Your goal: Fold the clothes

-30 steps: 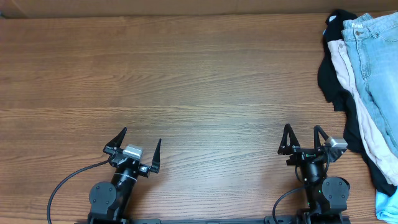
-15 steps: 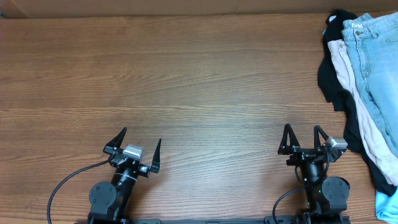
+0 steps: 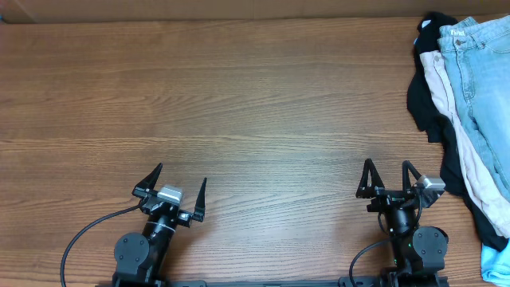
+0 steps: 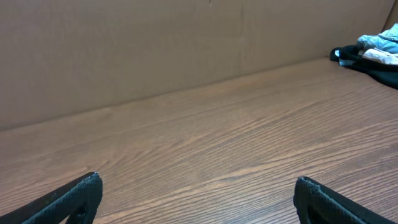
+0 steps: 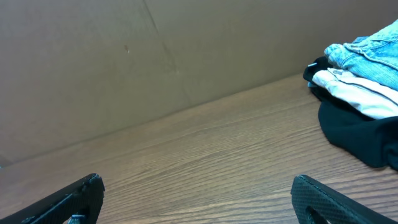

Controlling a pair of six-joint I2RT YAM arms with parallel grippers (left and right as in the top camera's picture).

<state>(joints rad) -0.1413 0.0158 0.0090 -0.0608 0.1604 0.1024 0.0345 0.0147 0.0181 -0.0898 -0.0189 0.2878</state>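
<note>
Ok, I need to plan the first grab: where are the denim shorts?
Overhead, the shorts lie at the right edge, stacked on beige trousers and a black garment, beyond the right gripper.

The soft denim shorts are faded light blue. The crumpled cloth trousers are pale beige, and the bunched cloth garment is plain black. The flat wooden table is warm brown with darker streaked grain.
</note>
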